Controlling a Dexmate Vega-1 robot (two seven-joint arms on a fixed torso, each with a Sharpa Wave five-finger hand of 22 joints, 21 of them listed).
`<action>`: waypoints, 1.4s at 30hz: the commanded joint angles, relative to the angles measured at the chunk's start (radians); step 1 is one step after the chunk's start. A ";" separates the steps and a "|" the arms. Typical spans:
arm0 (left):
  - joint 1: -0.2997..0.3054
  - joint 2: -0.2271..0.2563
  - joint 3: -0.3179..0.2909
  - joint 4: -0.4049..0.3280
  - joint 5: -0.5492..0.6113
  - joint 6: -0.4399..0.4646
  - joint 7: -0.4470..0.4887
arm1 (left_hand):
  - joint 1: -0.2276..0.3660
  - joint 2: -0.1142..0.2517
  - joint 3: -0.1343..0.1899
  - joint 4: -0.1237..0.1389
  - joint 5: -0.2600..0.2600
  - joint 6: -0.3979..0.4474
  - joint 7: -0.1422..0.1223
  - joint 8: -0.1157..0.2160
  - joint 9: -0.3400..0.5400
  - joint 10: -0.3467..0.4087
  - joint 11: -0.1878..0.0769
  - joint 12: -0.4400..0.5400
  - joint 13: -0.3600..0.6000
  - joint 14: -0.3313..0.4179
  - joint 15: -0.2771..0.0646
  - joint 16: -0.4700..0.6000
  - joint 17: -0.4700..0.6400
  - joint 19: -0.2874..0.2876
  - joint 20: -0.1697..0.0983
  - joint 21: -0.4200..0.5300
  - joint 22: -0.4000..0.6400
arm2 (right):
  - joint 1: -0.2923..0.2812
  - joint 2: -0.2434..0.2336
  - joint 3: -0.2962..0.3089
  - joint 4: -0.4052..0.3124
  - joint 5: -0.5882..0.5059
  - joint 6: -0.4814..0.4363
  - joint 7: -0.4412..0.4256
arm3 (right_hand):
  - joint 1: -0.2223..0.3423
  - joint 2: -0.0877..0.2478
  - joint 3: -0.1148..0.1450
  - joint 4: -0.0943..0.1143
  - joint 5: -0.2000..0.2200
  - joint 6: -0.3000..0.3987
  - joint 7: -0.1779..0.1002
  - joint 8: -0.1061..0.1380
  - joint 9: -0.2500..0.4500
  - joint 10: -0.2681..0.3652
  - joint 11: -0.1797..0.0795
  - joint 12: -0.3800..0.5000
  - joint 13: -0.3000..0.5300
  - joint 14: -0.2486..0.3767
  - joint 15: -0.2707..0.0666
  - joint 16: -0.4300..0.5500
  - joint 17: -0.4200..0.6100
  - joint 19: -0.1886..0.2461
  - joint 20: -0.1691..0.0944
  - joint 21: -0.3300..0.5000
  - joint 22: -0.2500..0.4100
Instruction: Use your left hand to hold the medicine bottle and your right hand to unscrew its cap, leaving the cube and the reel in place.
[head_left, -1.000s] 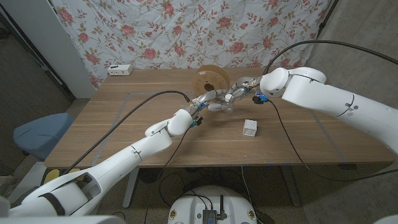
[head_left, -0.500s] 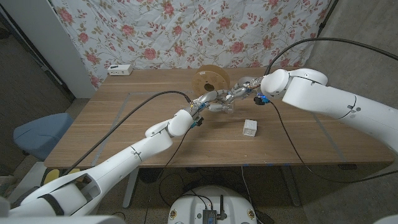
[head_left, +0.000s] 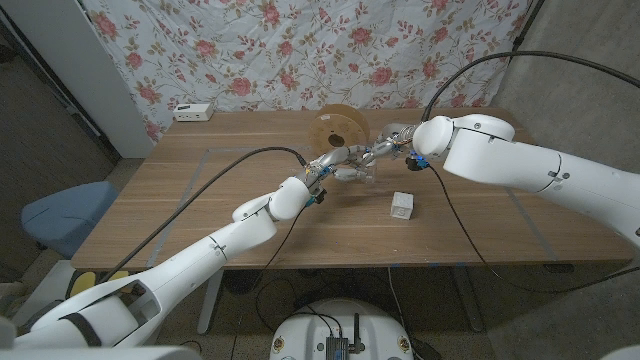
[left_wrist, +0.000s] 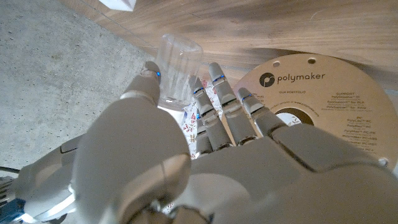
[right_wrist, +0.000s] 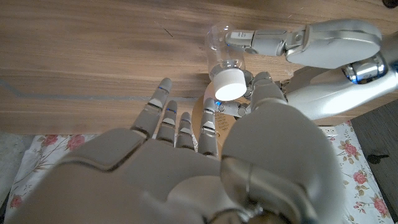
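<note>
My left hand (head_left: 337, 162) grips a clear medicine bottle (head_left: 356, 173) just in front of the reel; in the left wrist view its fingers (left_wrist: 214, 93) wrap the bottle (left_wrist: 177, 65). The bottle (right_wrist: 225, 43) carries a white cap (right_wrist: 229, 84) that points at my right hand (right_wrist: 205, 162). That hand (head_left: 387, 149) has its thumb and a fingertip (right_wrist: 208, 111) held open near the cap, the other fingers spread. A tan cardboard reel (head_left: 338, 128) stands behind the bottle. Nearer the front lies a white cube (head_left: 402, 206).
The wooden table (head_left: 200, 200) has a small white box (head_left: 192, 111) at its back left corner. A flowered cloth hangs behind the table. A blue chair (head_left: 60, 215) stands off the table's left side. Black cables run along both arms.
My right arm has shifted slightly to the left, with its hand staying at the cap. The left hand, bottle, reel and cube have kept their places.
</note>
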 joint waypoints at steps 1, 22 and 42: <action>-0.004 0.007 -0.003 0.003 0.011 0.001 0.002 | 0.000 0.009 0.010 0.002 0.004 0.000 -0.004 -0.002 0.005 0.008 -0.001 0.006 0.002 0.010 -0.097 -0.002 0.000 -0.008 -0.093 0.000 0.003 | 0.078 0.003 -0.121 -0.006 -0.061 -0.044 -0.040 | -0.023 -0.005 -0.012 0.005 -0.001 0.003 0.014 0.006 0.005 0.008 0.019 0.009 0.002 0.013 0.024 0.011 0.000 0.014 0.028 0.009 0.005; -0.023 -0.007 0.004 0.021 0.020 -0.006 0.003 | 0.000 0.007 0.014 0.000 0.004 0.001 -0.005 -0.002 0.005 0.008 -0.002 0.006 0.002 0.010 -0.098 -0.002 0.001 -0.008 -0.094 0.000 0.003 | 0.120 0.029 -0.177 0.038 -0.071 -0.065 -0.054 | -0.078 -0.023 -0.036 0.011 0.001 0.065 0.015 0.033 0.012 0.039 0.024 0.016 0.002 0.039 0.022 0.009 -0.005 0.028 0.035 0.002 0.004; -0.012 -0.002 0.002 -0.003 0.024 0.013 0.004 | -0.001 0.006 0.016 0.000 0.003 0.001 -0.005 -0.002 0.005 0.009 -0.001 0.007 0.003 0.010 -0.098 -0.002 0.001 -0.008 -0.094 0.000 0.003 | 0.107 0.034 -0.176 0.036 -0.076 -0.068 -0.085 | -0.051 0.001 -0.014 -0.026 0.010 0.195 -0.029 0.095 0.031 0.082 0.021 0.017 0.002 0.073 0.003 0.008 -0.009 0.047 0.017 -0.003 0.004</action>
